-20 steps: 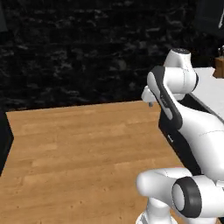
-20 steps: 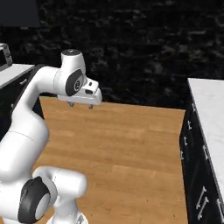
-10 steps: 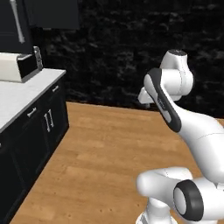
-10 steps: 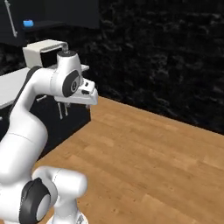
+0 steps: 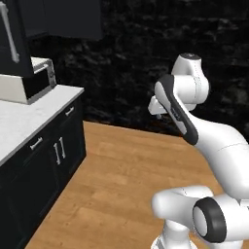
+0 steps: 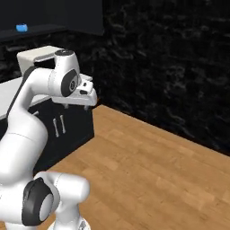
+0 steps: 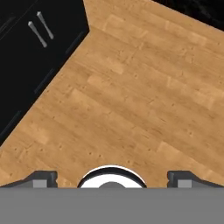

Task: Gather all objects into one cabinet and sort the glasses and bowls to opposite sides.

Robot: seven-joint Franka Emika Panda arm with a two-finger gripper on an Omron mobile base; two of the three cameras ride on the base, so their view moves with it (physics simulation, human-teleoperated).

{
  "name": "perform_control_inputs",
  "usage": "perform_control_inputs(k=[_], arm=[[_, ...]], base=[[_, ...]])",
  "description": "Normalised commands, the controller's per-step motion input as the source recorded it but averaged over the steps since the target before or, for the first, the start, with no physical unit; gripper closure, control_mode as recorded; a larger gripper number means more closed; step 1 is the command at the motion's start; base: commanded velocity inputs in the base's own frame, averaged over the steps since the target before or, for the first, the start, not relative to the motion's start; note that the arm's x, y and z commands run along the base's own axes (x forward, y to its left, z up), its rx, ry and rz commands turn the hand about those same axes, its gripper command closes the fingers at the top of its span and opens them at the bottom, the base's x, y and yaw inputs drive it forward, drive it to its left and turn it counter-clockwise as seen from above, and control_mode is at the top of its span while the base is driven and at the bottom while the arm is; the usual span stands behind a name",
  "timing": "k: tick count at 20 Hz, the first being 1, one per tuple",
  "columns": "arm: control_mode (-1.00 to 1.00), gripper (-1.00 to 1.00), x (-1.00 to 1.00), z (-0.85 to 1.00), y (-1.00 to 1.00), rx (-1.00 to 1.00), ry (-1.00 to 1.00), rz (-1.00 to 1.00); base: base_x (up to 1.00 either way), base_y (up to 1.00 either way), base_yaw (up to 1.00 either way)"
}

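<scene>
A small blue glass lies on the dark shelf of the black wall cabinet [image 6: 45, 15] at the upper left. The cabinet's tall door [image 5: 20, 34] with its long silver bar handle [image 5: 9, 34] hangs at the top left above the counter. My gripper [image 6: 74, 106] is held high over the wooden floor, well away from the cabinet, pointing down. In the hand view my gripper [image 7: 112, 179] is open, its fingertips [image 7: 41, 178] wide apart with bare floor between them. The rest of the glasses and the bowls are out of view.
A white boxy appliance [image 5: 26, 82] stands on the pale counter [image 5: 29, 121] at the left. Black base cabinets [image 5: 53, 155] with short silver pulls [image 7: 39, 28] run below it. Wooden floor [image 6: 152, 166] spreads ahead, and a dark stone wall [image 5: 131, 58] closes the back.
The whole picture has shifted as the base turned: the counter, appliance and wall cabinet have come into view on the left. The arm keeps its pose and the gripper stays open.
</scene>
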Motion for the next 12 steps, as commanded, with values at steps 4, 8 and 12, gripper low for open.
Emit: perform_control_inputs(k=[4,8,12], arm=[[1.0,-1.0,0.0,0.0,0.0,0.0,0.0,0.0],[1.0,-1.0,0.0,0.0,0.0,0.0,0.0,0.0],[1.0,-1.0,0.0,0.0,0.0,0.0,0.0,0.0]], base=[[1.0,0.0,0.38],[1.0,0.0,0.57],[1.0,-0.1,0.58]])
